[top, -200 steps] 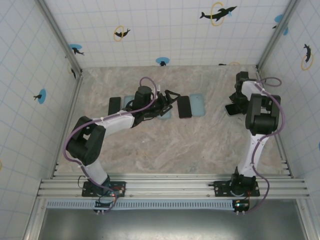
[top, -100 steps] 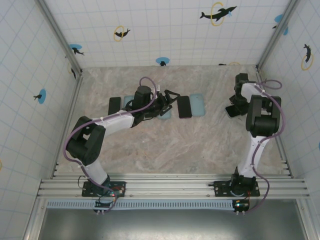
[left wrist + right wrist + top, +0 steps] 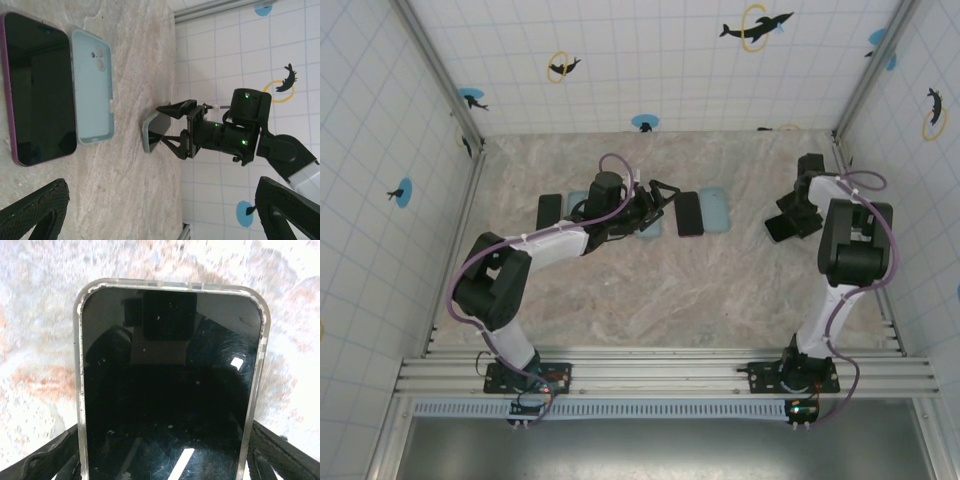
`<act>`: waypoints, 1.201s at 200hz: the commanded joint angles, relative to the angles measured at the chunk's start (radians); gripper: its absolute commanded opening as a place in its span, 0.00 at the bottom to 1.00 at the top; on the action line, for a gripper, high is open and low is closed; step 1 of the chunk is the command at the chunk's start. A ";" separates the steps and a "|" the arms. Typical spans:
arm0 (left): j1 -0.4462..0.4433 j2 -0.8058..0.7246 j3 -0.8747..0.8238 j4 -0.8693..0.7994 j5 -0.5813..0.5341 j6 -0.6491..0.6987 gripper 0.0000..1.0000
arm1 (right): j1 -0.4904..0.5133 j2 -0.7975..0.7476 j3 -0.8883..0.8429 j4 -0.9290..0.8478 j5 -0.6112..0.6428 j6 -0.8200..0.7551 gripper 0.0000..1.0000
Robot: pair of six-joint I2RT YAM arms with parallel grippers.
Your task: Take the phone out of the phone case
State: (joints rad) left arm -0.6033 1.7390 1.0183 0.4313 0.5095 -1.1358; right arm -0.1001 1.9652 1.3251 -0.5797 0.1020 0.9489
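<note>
Well, on the left the left gripper [image 3: 162, 207] hangs with its jaws spread wide and nothing between them, above the middle of the table [image 3: 650, 290]. Just ahead of it a bare dark phone [image 3: 37, 90] lies flat beside an empty light blue case [image 3: 92, 85]. Over by the right edge, the right gripper [image 3: 165, 127] has its jaws closed across the width of the phone case [image 3: 170, 284], with the phone [image 3: 170, 390] seated inside. The phone looks stiff, light and slick, with a glass face that could crack, so the long sides are the safe place to hold. The clear shell is probably thin and bendy, and best peeled away at a corner while the other claw steadies the body. The left wrist view gives the side-on pose: the cased phone is tilted, its lower end on the table. The right wrist view adds the clear rim all round the screen and fine scuffs on the glass. From above, it is a dark slab near the right edge.
</note>
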 commanded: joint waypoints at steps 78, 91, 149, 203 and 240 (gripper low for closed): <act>-0.068 0.071 0.063 0.003 -0.026 0.155 0.98 | 0.036 -0.207 -0.188 0.134 -0.209 0.030 0.47; -0.078 0.081 0.074 -0.001 -0.020 0.176 0.98 | 0.046 -0.235 -0.210 0.154 -0.230 0.031 0.46; -0.123 0.126 0.110 0.016 0.005 0.233 0.98 | 0.112 -0.375 -0.307 0.252 -0.317 0.111 0.46; -0.175 0.156 0.178 -0.050 -0.022 0.347 0.91 | 0.189 -0.472 -0.357 0.365 -0.355 0.237 0.47; -0.204 0.181 0.233 -0.119 -0.058 0.412 0.84 | 0.240 -0.503 -0.366 0.419 -0.344 0.324 0.46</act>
State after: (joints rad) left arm -0.7910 1.8908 1.1957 0.3775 0.4820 -0.8112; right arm 0.1127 1.5162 0.9714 -0.2573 -0.2317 1.1896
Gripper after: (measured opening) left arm 0.863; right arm 0.787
